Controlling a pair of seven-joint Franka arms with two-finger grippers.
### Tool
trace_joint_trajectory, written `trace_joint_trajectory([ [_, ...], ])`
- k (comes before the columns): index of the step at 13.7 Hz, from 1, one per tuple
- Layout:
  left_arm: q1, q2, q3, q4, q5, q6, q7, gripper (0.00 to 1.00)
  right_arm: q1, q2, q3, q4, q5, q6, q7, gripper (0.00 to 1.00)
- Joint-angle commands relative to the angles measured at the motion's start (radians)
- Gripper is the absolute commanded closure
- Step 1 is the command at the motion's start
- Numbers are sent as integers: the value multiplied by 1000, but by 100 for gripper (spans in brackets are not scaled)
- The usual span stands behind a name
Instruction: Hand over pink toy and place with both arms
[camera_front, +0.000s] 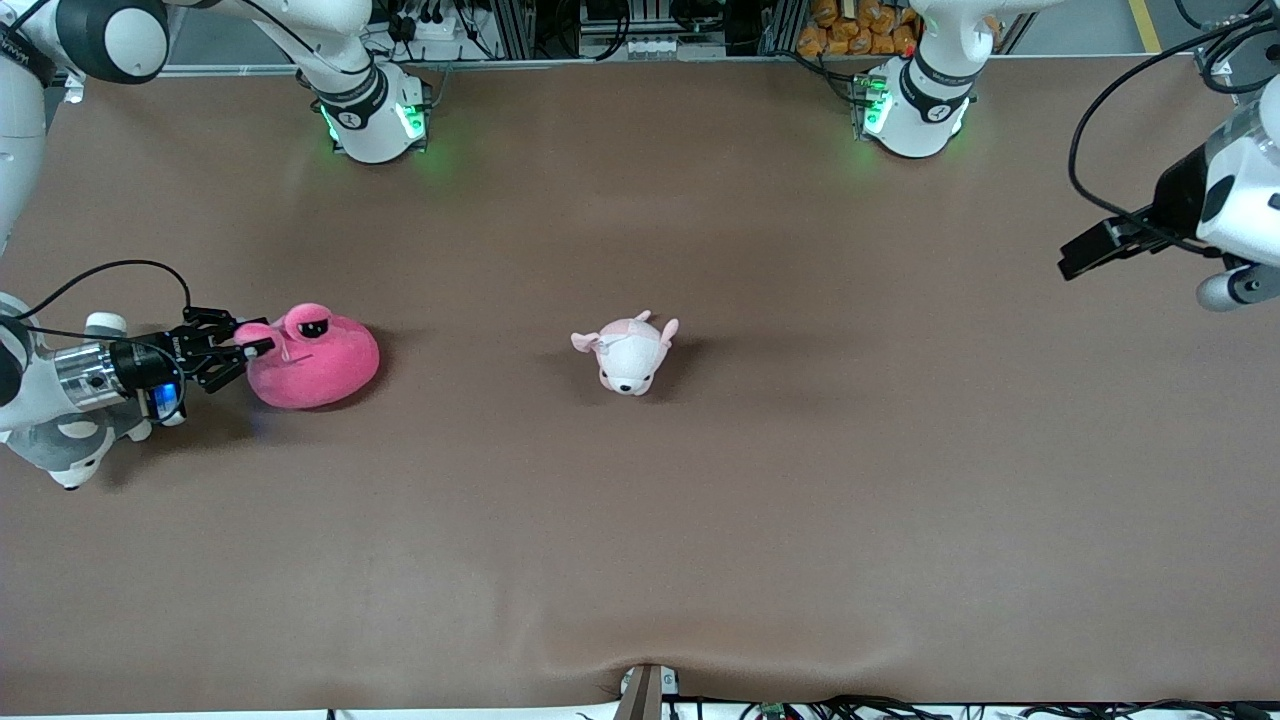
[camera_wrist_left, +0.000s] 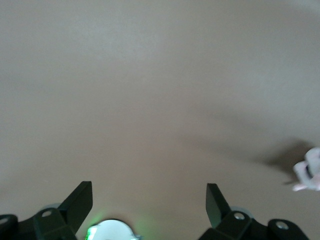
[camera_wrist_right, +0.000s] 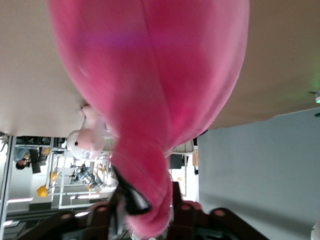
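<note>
Your right gripper (camera_front: 252, 346) is low at the right arm's end of the table, fingers pinched on a small protruding part of the pink toy (camera_front: 314, 359); the toy's round body rests on the brown table (camera_front: 800, 520). A grey-and-white plush (camera_front: 70, 455) lies under that arm, nearer the front camera. The pale pink-and-white puppy (camera_front: 630, 355) sits mid-table, well apart, with open cloth around it. Your left gripper (camera_wrist_left: 150, 207) moves spread over the left arm's end.

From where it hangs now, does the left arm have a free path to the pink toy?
Yes. The left gripper, open, hangs over the table's left-arm end, while the pink toy lies at the right arm's end, pinched by the right gripper. Nothing blocks the path; the puppy midway lies well below it.
</note>
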Motion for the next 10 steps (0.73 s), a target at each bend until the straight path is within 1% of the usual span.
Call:
trace_joint_trajectory([
  [1, -68, -96, 115, -109, -28, 8, 134, 0, 2, -25, 9, 8, -42, 18, -1, 0],
  [3, -74, -133, 121, -161, -32, 10, 172, 0, 1, -32, 9, 31, -42, 15, -1, 0],
  [5, -74, -168, 124, -207, -48, 33, 174, 0, 5, -43, 12, 92, -57, 10, -1, 0],
  [7, -74, -204, 136, -252, -71, 59, 174, 0, 54, -87, 18, 158, -162, 18, -12, 0],
  [8, -85, -216, 152, -266, -82, 66, 174, 0, 97, -130, 17, 161, -205, 32, -35, 0],
  [9, -108, -225, 167, -276, -87, 66, 174, 0, 149, -185, 17, 160, -271, 87, -73, 0],
  [10, -110, -231, 167, -278, -87, 66, 174, 0, 193, -240, 17, 131, -345, 151, -110, 0],
])
